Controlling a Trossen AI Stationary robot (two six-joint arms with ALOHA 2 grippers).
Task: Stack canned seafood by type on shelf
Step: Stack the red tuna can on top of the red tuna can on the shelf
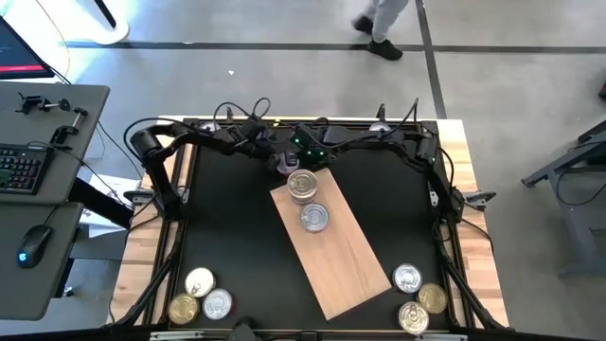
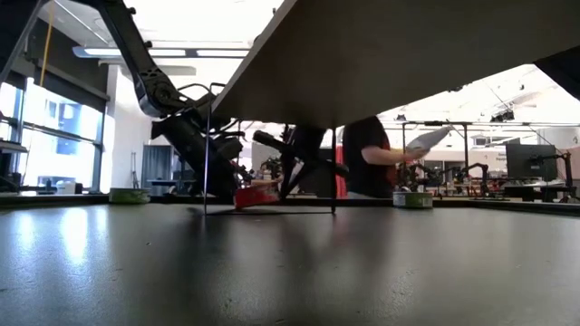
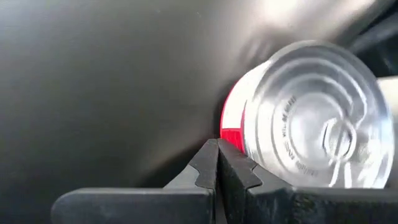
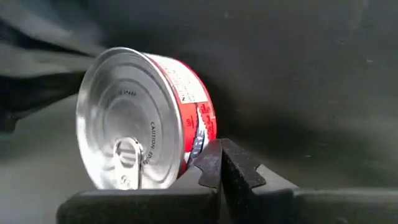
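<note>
Lying aslant across the black table (image 1: 227,218), the shelf (image 1: 341,256) serves as landmark. Left of its near end sit three tins (image 1: 200,296) in a cluster. On the shelf's far end stands a stack of cans (image 1: 303,186), with a single can (image 1: 314,218) just nearer along the board. Right of the shelf's near end sits another group of three tins (image 1: 418,299). Both arms meet at the table's far edge, just beyond the shelf's far end. The left gripper (image 3: 217,163) has its fingers pressed together, holding nothing, with a red-labelled can (image 3: 311,118) just beside it. The right gripper (image 4: 219,163) is likewise closed and empty, beside that red-labelled can (image 4: 140,118). A person (image 2: 367,156) stands beyond the table.
</note>
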